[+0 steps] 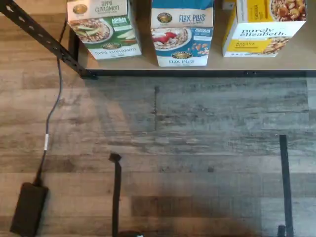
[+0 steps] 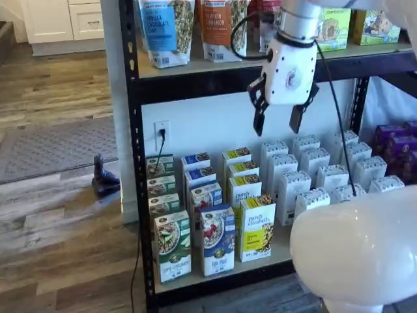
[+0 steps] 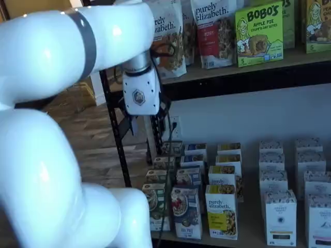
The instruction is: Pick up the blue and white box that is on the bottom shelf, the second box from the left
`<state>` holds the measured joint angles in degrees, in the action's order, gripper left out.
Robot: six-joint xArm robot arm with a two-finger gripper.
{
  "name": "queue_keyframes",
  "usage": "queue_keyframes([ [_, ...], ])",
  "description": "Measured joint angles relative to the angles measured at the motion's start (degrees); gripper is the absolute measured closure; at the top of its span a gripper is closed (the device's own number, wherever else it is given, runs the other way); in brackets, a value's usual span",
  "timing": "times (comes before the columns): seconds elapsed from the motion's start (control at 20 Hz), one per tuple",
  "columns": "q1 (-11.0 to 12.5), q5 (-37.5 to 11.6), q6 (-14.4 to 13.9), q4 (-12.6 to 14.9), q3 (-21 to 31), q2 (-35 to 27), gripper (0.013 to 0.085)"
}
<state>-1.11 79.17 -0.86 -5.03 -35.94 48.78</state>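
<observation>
- Hand (image 2: 281,115) hangs high over the floor in front of the bottom shelf (image 2: 287,250), black fingers (image 2: 259,119) spread with a clear gap, nothing in them; well apart from any box.
- Blue and white box (image 2: 217,238) stands upright at the shelf's front edge, just beside the green and white box (image 2: 172,245) on one side and the yellow box (image 2: 258,227) on the other; wrist view shows the same trio, blue one (image 1: 182,33) in the middle.
- Risk, my read: gaps either side look tight, so a finger could land on a neighbour, tip it, or pinch two cartons at once.
- Risk: carton is slim and tall at the front edge; an off-centre push could topple it forward onto the floor (image 1: 197,128).
- Risk: more rows stand close behind it, so overshoot would shove those back.
- Power cable (image 1: 55,106) and black adapter (image 1: 28,207) lie on the floor near the rack's front corner; low swing could snag.
- Surface: pale beige board, black rail. Floor: grey-brown wood planks.
- Room beyond: white wall with outlet (image 2: 161,130), upper shelf of bags and boxes, white cabinets far back.
</observation>
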Motion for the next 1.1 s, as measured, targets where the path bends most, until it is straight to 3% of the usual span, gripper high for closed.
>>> queue_keyframes([
  [0.35,-2.63,-10.00,-2.65,2.32,6.77,-3.00,0.0130],
  [1.1,-5.35,-28.41,-3.69,0.90,14.96,-13.89,0.0130],
])
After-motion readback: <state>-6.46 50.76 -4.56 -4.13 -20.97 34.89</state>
